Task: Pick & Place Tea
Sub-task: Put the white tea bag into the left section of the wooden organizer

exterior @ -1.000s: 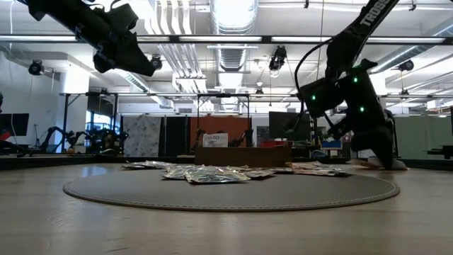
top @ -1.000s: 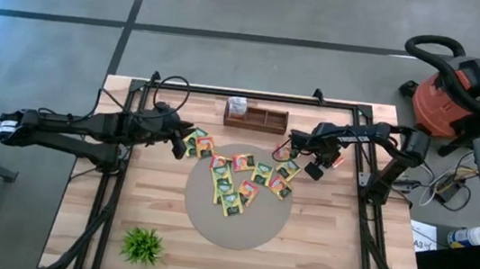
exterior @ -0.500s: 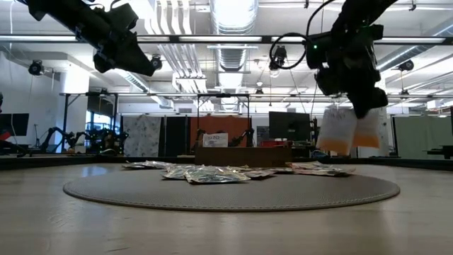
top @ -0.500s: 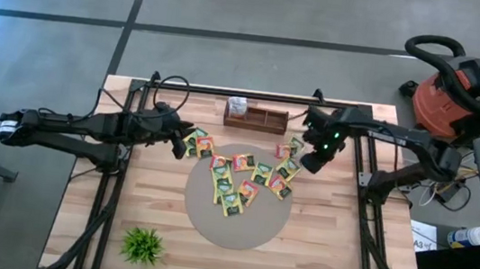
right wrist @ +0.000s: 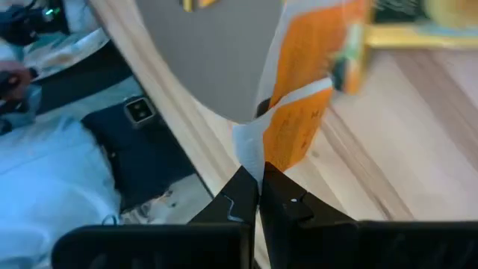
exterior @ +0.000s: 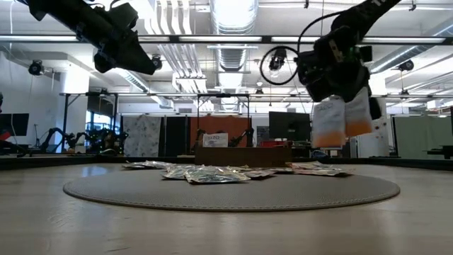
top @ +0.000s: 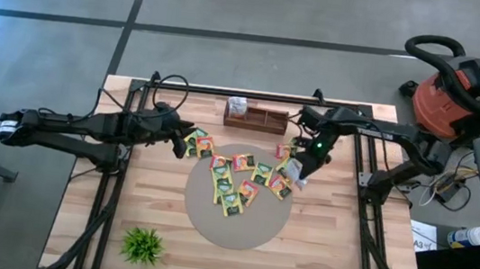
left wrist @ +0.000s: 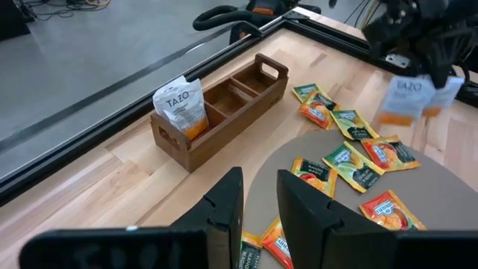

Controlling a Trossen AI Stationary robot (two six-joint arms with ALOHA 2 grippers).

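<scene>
Orange foil is clamped between my right gripper (right wrist: pixel 258 196) fingers: two tea sachets (right wrist: pixel 310 97), pinched by their upper edges and hanging free below the closed tips. In the low view the two sachets (exterior: pixel 341 117) are dangling side by side.

Step in hand: carry. The pick is complete and the load is clear of the surface, with the grey round mat (top: pixel 238 229) directly beneath me and the remaining sachets (top: pixel 234 184) scattered on it, just below and to the inside of my position.

Beyond me, near the far table edge, stands the wooden tray (top: pixel 257 117), its compartments open and one sachet (left wrist: pixel 181 104) already upright in the end cell. I judge the mat to be the destination. Next move: travel a little further over the mat, then release.

Opposite me, the left gripper (left wrist: pixel 258 198) waits, fingers slightly parted and holding nothing.
</scene>
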